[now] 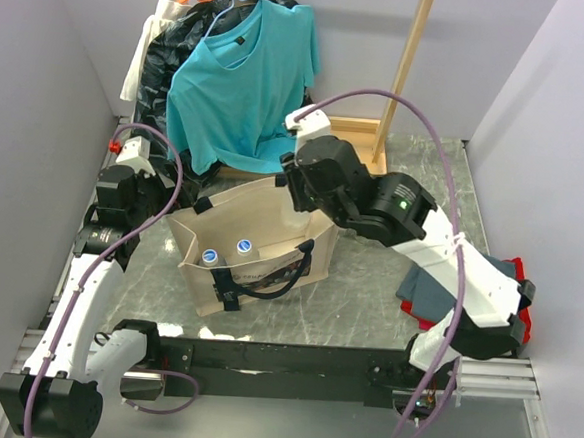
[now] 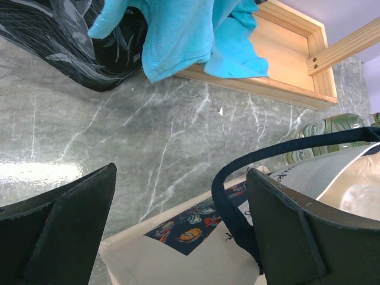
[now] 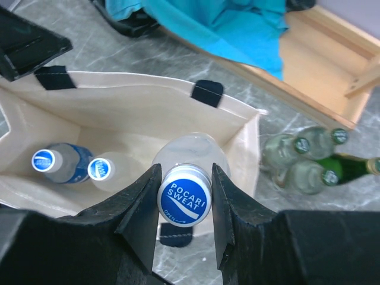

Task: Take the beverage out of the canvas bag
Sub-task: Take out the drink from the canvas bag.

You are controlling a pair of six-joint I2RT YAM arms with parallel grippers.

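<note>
Right gripper (image 3: 183,178) is clamping the neck of the Pocari Sweat bottle (image 3: 190,151); it is hanging upright, cap up, over the open mouth of the canvas bag (image 3: 148,113), so I'm judging a straight lift clears it; left gripper (image 2: 181,178) is waiting at the bag's rim, fingers apart; two other bottles (image 3: 46,160) are standing inside; green glass bottles (image 3: 306,178), four by my count, are sitting on the bench (image 2: 148,136).

I am working in a robot lab booth: plain pale partition walls (image 1: 43,51) are boxing in my marble-look table (image 1: 365,314), and an aluminium rail (image 1: 506,379) is running along its near edge.
</note>
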